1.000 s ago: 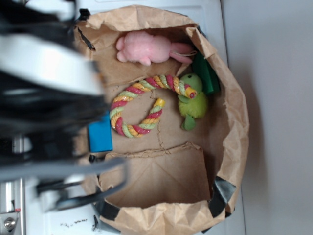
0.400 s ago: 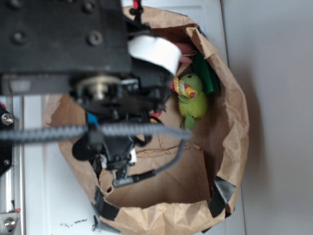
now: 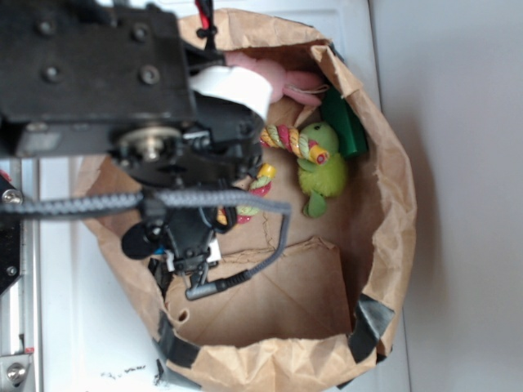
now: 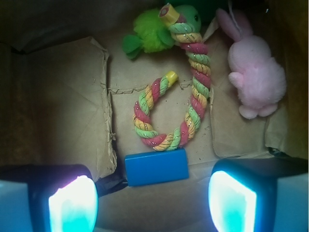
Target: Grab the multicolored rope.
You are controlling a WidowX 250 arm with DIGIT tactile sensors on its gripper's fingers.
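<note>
The multicolored rope [image 4: 190, 104] lies curled in a U on the floor of a brown paper bag [image 3: 392, 204], banded red, yellow and light green. In the exterior view only two bits of the rope [image 3: 292, 139] show past the arm. My gripper [image 4: 152, 205] hangs above the bag floor, open, with nothing between its glowing pads [image 4: 72, 205]. The rope's bend sits a little beyond the gap, past a blue block [image 4: 157, 166]. In the exterior view the arm's black body hides only part of the gripper.
A lime-green plush [image 4: 154, 31] lies at the rope's far end and a pink plush bunny [image 4: 256, 72] beside it. A dark green block [image 3: 343, 122] leans on the bag wall. Folded cardboard flaps [image 4: 63, 101] line the bag floor.
The arm has swung over the bag and now covers most of the rope in the exterior view. In the last half second it shifted slightly, uncovering more of the rope's ends.
</note>
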